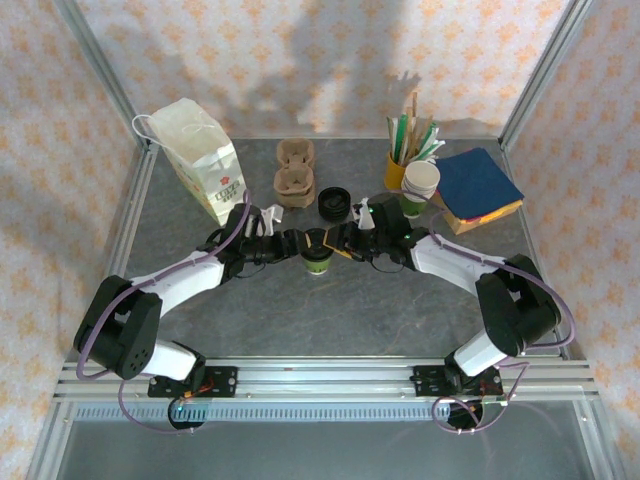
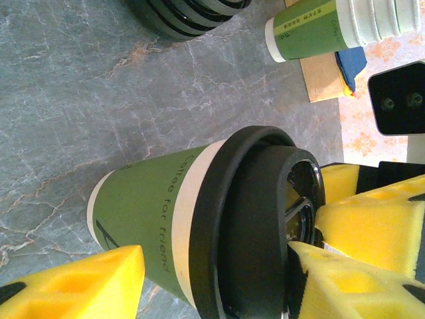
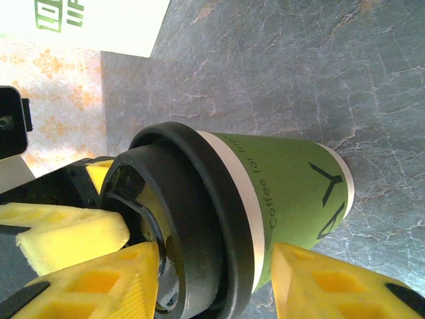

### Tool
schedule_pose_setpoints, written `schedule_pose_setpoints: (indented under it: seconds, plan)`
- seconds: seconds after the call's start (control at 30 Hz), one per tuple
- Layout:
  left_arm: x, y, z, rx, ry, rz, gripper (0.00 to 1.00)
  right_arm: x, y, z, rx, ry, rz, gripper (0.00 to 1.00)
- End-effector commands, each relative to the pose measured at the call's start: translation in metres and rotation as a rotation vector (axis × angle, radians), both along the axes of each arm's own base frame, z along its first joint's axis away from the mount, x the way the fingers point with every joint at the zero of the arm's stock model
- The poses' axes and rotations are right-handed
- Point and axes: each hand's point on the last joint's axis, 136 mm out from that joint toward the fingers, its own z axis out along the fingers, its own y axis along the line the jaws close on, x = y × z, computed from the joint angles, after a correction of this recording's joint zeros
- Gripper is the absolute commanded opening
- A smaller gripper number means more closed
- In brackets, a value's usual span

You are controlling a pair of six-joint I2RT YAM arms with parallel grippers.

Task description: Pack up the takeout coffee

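At the tabletop's (image 1: 400, 310) centre, we see the coffee (image 1: 316, 252) upright.
The right end effector (image 3: 212, 256) grips it; the left end effector (image 2: 216, 266) straddles it, and we cannot tell its hold.

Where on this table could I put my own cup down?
The bare table between the coffee and the near rail. The back row, paper bag to napkins, is crowded; the left gripper and right gripper flank the coffee.
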Motion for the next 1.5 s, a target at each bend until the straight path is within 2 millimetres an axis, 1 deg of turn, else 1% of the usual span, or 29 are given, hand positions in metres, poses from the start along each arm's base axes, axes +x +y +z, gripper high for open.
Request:
schedule_pose_setpoints:
  seconds: [0.0, 0.13, 0.3, 0.4, 0.47, 0.57, 0.8, 0.87, 0.97, 1.07, 1.23, 1.37, 1.47]
  plan:
    - [-0.002, -0.002, -0.004, -0.006, -0.003, -0.012, 0.58, 0.002, 0.001, -0.002, -0.017, -0.013, 0.005, 0.47]
    - [-0.002, -0.002, -0.004, -0.007, -0.003, -0.012, 0.57, 0.002, 0.000, -0.004, -0.034, -0.013, -0.001, 0.47]
    - [0.001, -0.003, 0.000, -0.013, -0.015, -0.012, 0.57, 0.005, -0.003, -0.003, -0.052, -0.022, -0.013, 0.47]
    - [0.002, -0.003, -0.002, -0.007, -0.011, -0.010, 0.56, 0.008, -0.008, -0.010, -0.087, -0.007, -0.042, 0.46]
    - [0.001, -0.002, -0.008, 0.002, -0.002, -0.012, 0.55, 0.010, -0.012, -0.016, -0.098, 0.016, -0.075, 0.46]
    - [-0.002, 0.004, -0.024, 0.059, 0.032, -0.002, 0.54, 0.008, -0.016, -0.025, -0.106, 0.065, -0.114, 0.46]
    - [-0.017, 0.017, -0.057, 0.140, 0.093, 0.000, 0.52, -0.011, -0.032, -0.064, -0.160, 0.184, -0.169, 0.46]
    - [-0.020, 0.019, -0.063, 0.146, 0.107, 0.001, 0.51, -0.014, -0.032, -0.068, -0.153, 0.199, -0.173, 0.45]
    - [-0.021, 0.019, -0.060, 0.141, 0.100, 0.007, 0.51, -0.015, -0.035, -0.069, -0.156, 0.200, -0.185, 0.45]
    - [-0.017, 0.015, -0.046, 0.118, 0.074, 0.003, 0.51, -0.011, -0.032, -0.063, -0.148, 0.177, -0.178, 0.45]
    - [-0.008, 0.009, -0.021, 0.091, 0.025, -0.003, 0.52, 0.000, -0.023, -0.042, -0.131, 0.111, -0.154, 0.45]
    - [0.001, 0.003, 0.001, 0.058, -0.014, -0.007, 0.54, 0.008, -0.010, -0.023, -0.113, 0.058, -0.099, 0.46]
    - [0.007, 0.002, 0.009, 0.067, -0.037, -0.006, 0.55, 0.014, -0.007, -0.015, -0.125, 0.039, -0.084, 0.47]
